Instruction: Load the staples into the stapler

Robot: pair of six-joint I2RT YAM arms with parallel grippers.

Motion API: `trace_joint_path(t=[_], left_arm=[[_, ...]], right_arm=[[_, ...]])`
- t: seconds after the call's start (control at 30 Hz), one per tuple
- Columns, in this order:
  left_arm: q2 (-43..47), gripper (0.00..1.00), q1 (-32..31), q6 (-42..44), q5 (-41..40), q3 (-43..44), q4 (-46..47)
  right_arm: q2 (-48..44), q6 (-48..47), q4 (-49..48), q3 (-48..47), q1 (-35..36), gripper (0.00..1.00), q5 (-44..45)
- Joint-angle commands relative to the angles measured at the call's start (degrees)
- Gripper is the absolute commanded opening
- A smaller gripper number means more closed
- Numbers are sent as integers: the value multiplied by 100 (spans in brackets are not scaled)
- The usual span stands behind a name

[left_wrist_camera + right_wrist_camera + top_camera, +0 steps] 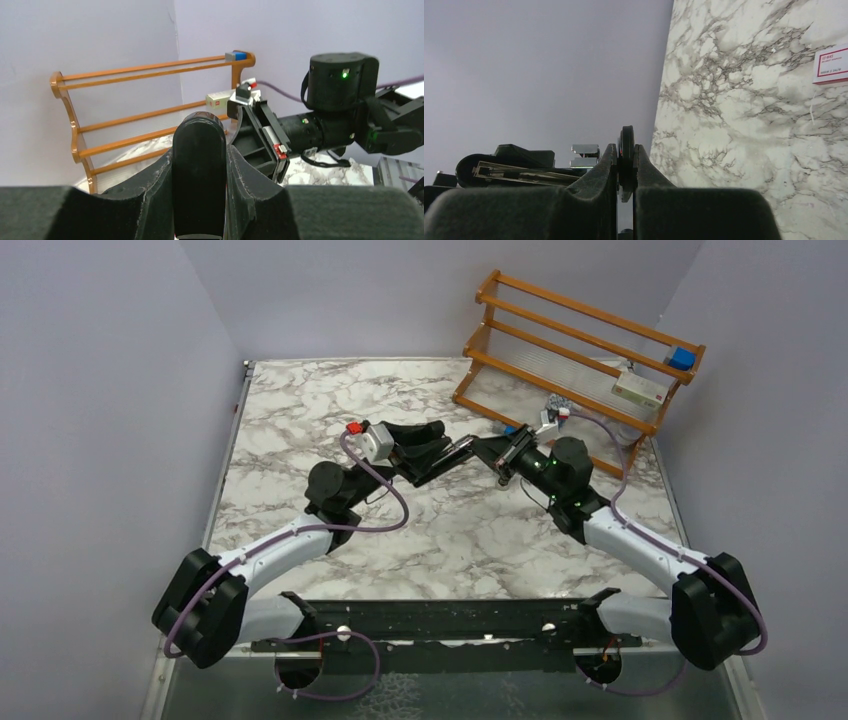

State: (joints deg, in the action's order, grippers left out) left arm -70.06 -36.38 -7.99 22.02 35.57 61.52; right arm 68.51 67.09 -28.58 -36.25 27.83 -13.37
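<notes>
Left jaws clamped round the stapler [200, 165] body, holding it above the bench [300, 420]. Right jaws pinched nearly shut on a thin black part of it, silver channel [524, 172] exposed. Staples [831, 62] box lay on the bench, apart from the stapler.

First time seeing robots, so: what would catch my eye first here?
Two robot arms meet above the marble table, sharing the black stapler: the left jaws grip its body, the right jaws pinch a thin black part. At the back right stands an orange wooden rack with small boxes.
</notes>
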Motion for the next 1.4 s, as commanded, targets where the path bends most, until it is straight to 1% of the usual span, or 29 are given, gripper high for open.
trace_joint_path(t=[0.0, 0.23, 0.4, 0.57, 0.67, 0.73, 0.97, 1.07, 1.2, 1.37], left_arm=[[467, 0, -2, -57, -707, 480, 1902], [235, 0, -1, -151, -655, 1004, 2635], [-104, 0, -1, -232, -553, 1549, 3212], [-416, 0, -1, -320, -404, 2115, 3673], [-572, 0, -1, -388, -366, 2382, 3937], [-653, 0, -1, -406, -361, 2528, 4081], [-660, 0, -1, -121, -320, 2806, 4096], [-647, 0, -1, -134, -244, 2885, 4096], [-628, 0, -5, -146, -208, 2892, 4096], [-623, 0, -1, -199, -238, 2859, 4095]], right_arm=[[303, 145, 421, 532, -164, 1, -122], [684, 732, -257, 606, -265, 1, -542], [759, 1224, -555, 502, -333, 1, -715], [802, 1807, -1050, 512, -403, 1, -893], [743, 1841, -901, 368, -434, 1, -904], [705, 1927, -976, 373, -472, 1, -934], [658, 1878, -889, 377, -552, 2, -949], [693, 1886, -944, 404, -560, 6, -955], [712, 1863, -937, 398, -576, 20, -954], [731, 1933, -1040, 486, -675, 33, -990]])
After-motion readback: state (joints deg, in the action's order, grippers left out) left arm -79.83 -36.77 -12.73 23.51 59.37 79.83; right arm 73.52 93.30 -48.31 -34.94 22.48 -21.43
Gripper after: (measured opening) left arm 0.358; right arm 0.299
